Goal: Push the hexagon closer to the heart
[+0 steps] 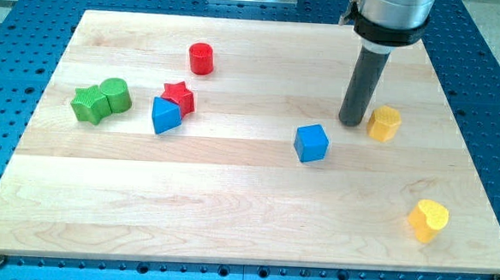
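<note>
Yellow hexagon (385, 123) sits just right of my tip (351, 122); no claw shows.

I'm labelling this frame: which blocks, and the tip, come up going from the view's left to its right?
Green star → green cylinder → blue triangle → red cylinder → blue cube → my tip → yellow hexagon → yellow heart. Red star overlaps the triangle, so omitted.

Two red blocks (201, 59), two blue (311, 143), two green (87, 105), two yellow (385, 123).
</note>
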Robot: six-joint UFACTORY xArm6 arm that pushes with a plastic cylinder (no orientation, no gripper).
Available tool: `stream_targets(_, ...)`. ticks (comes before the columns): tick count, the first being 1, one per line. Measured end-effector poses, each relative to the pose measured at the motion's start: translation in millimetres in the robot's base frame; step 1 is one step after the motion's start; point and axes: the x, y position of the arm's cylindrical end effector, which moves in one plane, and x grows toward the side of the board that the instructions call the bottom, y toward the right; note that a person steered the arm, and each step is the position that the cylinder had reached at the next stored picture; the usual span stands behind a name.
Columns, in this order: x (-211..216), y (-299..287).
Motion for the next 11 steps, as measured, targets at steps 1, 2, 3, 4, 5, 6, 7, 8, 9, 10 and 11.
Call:
stream_targets(1, -1, 20)
stream_targets(2, 14, 32)
stream_targets(3, 12, 34)
stream_targets(4, -2, 50)
stream_targets(5, 43, 50)
stream_targets(6, 59, 50)
stream_targets(7, 59, 50)
stream_targets(8, 37, 45)
stream_targets(9, 13, 46)
stream_targets(10, 12, 60)
stream_targets(11, 31, 62)
